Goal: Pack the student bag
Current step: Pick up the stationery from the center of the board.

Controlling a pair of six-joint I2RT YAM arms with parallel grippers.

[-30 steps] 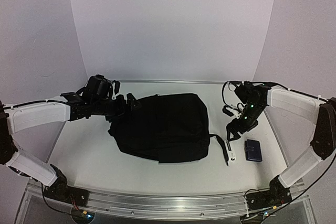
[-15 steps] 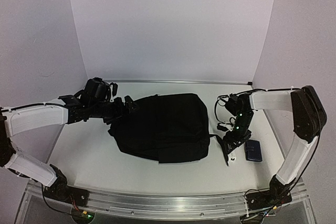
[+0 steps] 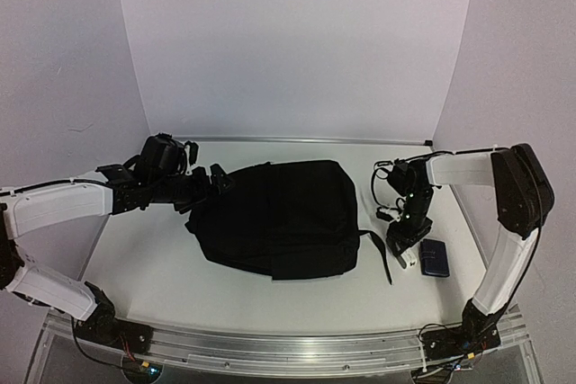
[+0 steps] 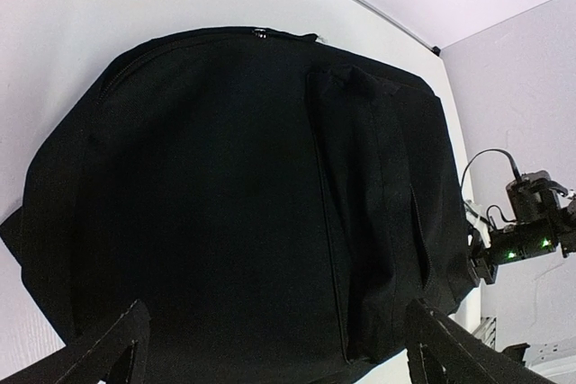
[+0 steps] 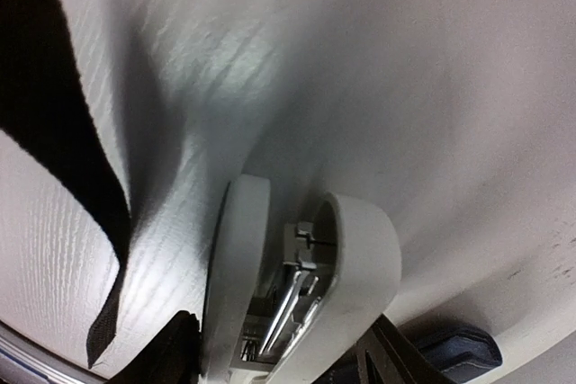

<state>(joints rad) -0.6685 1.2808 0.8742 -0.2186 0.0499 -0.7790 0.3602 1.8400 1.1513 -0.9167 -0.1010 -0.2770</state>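
Note:
The student bag [image 3: 279,218], a large black backpack, lies flat mid-table and looks closed; it fills the left wrist view [image 4: 234,195]. My left gripper [image 3: 214,182] is open at the bag's left end, its fingertips wide apart over the fabric [image 4: 283,352] and holding nothing. My right gripper [image 3: 403,245] is down at the table right of the bag. Its fingers press both sides of a white stapler [image 5: 297,294] lying on its side on the table [image 3: 405,260].
A small dark-blue case [image 3: 435,257] lies just right of the stapler and shows in the right wrist view [image 5: 450,348]. A black bag strap [image 3: 382,254] trails beside the stapler [image 5: 63,132]. White walls enclose the table; a metal rail [image 3: 288,348] runs along the near edge.
My right gripper has swung in and dropped from above the table onto the white stapler. My left gripper has shifted slightly at the bag's left end. The bag has not moved.

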